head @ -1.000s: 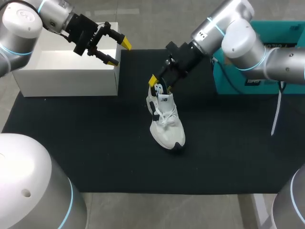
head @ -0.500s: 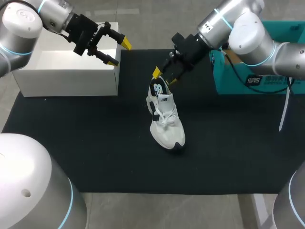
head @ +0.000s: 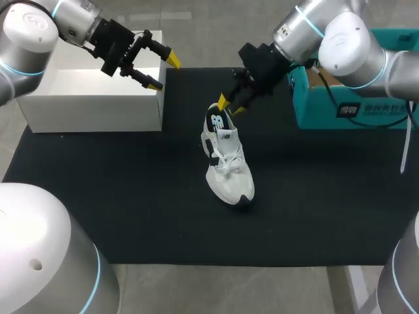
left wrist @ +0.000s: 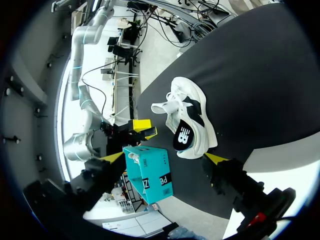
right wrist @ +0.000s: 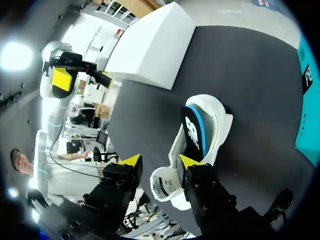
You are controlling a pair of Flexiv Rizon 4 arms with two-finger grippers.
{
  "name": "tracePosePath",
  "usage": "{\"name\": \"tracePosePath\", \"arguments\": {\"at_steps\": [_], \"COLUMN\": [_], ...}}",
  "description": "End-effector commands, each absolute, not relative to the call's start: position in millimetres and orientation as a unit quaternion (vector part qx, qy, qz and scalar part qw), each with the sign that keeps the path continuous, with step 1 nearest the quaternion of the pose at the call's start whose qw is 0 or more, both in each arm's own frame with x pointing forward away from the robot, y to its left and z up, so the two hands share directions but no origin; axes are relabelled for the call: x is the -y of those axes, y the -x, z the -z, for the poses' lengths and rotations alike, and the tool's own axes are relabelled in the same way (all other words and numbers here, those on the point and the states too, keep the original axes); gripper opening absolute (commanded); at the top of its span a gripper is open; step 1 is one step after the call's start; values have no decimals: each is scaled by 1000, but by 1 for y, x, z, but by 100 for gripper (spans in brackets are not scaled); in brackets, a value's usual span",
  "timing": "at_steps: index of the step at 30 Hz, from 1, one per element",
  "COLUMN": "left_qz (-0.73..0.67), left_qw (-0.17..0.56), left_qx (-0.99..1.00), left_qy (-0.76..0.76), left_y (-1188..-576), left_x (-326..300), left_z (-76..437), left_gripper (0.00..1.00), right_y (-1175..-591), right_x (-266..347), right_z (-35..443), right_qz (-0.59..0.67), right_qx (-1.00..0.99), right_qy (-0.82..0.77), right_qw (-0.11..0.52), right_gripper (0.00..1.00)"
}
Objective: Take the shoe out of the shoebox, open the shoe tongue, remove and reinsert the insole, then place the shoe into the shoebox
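Smooth, rounded silver-grey shells on left arm (head: 29, 36) and right arm (head: 344, 42), ringed at the joints with thin light-blue bands. Black and boxy at left gripper (head: 163, 72) and right gripper (head: 230, 106), fingers capped bright yellow. Pale cable (head: 407, 147) off the right forearm.

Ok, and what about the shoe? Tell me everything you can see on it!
The shoe is a white, soft-looking sneaker with white laces, a dark side patch and a dark toe edge. It sits out of the box on the black mat, toe pointing towards the robot. A dark piece with a blue edge and a white logo sticks up from its opening. The open right fingers hover by the heel; nothing grips it.
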State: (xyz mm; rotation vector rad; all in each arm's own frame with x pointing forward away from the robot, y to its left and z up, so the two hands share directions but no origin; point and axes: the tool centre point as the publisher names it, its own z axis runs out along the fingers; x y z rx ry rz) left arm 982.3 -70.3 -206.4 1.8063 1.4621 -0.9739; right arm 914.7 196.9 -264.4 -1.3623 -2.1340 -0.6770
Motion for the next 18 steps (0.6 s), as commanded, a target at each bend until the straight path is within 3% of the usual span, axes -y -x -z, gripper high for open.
{"name": "tracePosePath", "arguments": {"at_steps": [1,12,18], "left_qz": [366,366,366], "left_qw": [306,306,306], "left_qx": [-553,-553,-553], "left_qy": [-683,-683,-683], "left_y": [-981,-981,-981], "left_x": [70,70,70], "left_z": [206,206,206], "left_gripper": [100,100,100], "right_y": [-917,-917,-929], "right_x": [-199,-199,-216], "right_z": [260,260,273], "right_qz": [237,237,145], "right_qx": [792,792,748], "right_qy": [506,506,618], "right_qw": [247,247,193], "right_gripper": [0,0,0]}}
